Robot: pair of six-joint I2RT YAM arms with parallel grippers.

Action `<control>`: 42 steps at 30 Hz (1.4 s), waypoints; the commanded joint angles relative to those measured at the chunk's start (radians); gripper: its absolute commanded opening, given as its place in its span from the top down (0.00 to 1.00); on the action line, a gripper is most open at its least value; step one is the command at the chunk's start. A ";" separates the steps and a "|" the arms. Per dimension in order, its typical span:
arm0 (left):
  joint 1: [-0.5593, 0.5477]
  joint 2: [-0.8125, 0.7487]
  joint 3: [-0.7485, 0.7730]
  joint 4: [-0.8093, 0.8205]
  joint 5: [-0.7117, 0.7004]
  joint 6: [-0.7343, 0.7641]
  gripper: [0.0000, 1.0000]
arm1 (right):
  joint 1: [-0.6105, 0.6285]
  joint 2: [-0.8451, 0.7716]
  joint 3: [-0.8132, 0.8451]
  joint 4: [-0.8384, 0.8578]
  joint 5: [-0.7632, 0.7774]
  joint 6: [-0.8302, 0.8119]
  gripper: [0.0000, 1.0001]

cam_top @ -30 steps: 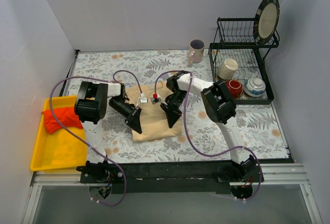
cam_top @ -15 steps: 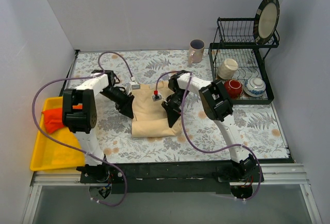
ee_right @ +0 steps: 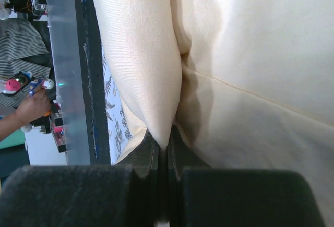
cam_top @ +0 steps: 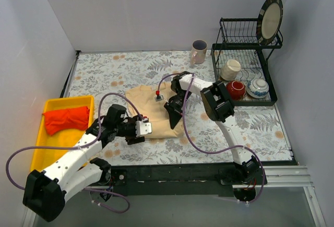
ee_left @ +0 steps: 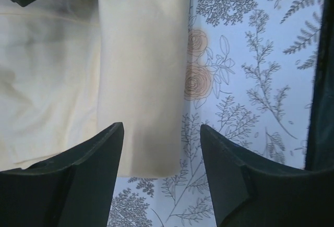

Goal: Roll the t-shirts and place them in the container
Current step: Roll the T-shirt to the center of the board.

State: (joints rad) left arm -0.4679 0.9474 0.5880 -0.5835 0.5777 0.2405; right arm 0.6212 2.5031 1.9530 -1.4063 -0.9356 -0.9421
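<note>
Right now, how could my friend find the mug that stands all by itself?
Look for the black wire dish rack at the far right of the flowered table. Just left of it, on the table, stands a pale pinkish mug with a dark inside. It is the only cup outside the rack; the cream cup and red cup sit inside it.

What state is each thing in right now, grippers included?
t-shirt: folded, lying on the table.
right gripper: shut on a fold of the t-shirt.
left gripper: open over the t-shirt's edge, holding nothing.
red cloth: crumpled in the yellow tray.
mug: upright on the table.
plate: standing on edge in the dish rack.
</note>
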 commanded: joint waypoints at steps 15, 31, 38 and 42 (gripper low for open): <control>-0.049 0.004 -0.087 0.292 -0.065 -0.001 0.41 | -0.005 0.068 -0.020 0.158 0.161 -0.052 0.98; -0.051 0.039 -0.157 0.213 -0.042 0.002 0.38 | -0.005 0.046 -0.031 0.152 0.146 -0.060 0.98; -0.052 0.151 -0.240 0.319 -0.128 0.071 0.39 | -0.005 0.049 -0.023 0.133 0.141 -0.075 0.98; -0.052 0.235 -0.278 0.364 -0.197 0.153 0.45 | -0.006 0.071 -0.011 0.103 0.133 -0.090 0.96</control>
State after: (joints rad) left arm -0.5194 1.0969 0.3752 -0.2054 0.4995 0.3107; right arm 0.6174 2.5088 1.9488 -1.4128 -0.9565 -0.9466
